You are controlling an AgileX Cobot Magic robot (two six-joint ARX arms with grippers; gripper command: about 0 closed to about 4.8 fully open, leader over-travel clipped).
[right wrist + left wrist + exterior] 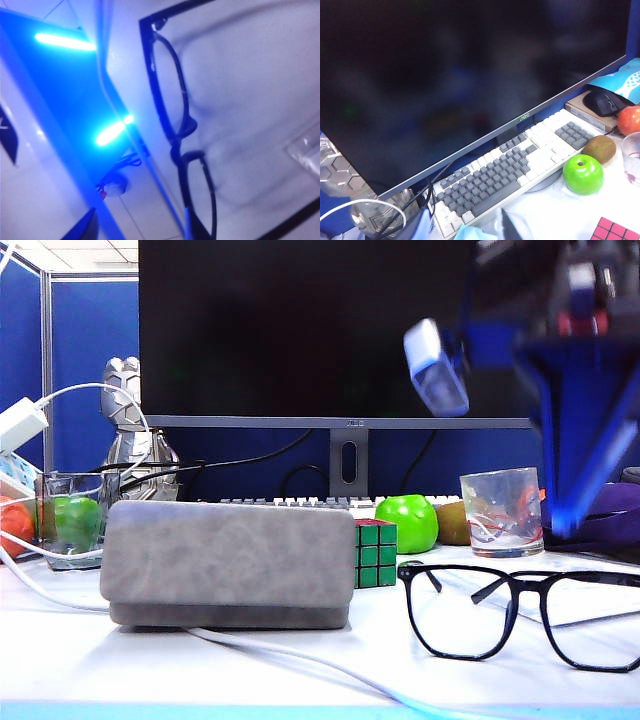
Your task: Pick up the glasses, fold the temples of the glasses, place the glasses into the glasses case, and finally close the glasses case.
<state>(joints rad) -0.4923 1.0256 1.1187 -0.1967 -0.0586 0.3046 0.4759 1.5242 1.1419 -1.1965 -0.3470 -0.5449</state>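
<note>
Right gripper [575, 495]: one, blurred blue, hanging above the glasses [520, 615], jaws partly open with nothing between them. Left gripper: one, outside the exterior view, and its wrist view shows only a dark sliver at the frame edge, its jaws partly open. Glasses: one pair, black thin frame, two clear squarish lenses, standing on the white table [300, 680] to the right of the glasses case [228, 562], apart from it; two temples [600, 580], unfolded, running back from the frame. Glasses case: one, grey, closed, lying flat. Rubik's cube [375, 554]: one, just behind the case's right end. Green apples: one [406, 523] behind the cube, and something green in a glass container [70, 518] behind the case's left end. Drinking glass [502, 510]: one, clear, beyond the glasses. Kiwi [453, 524]: one, beside the apple. Keyboard [512, 170]: one, white and grey. Monitor [320, 330]: one, dark. White cable [300, 665]: one, running under the case.
</note>
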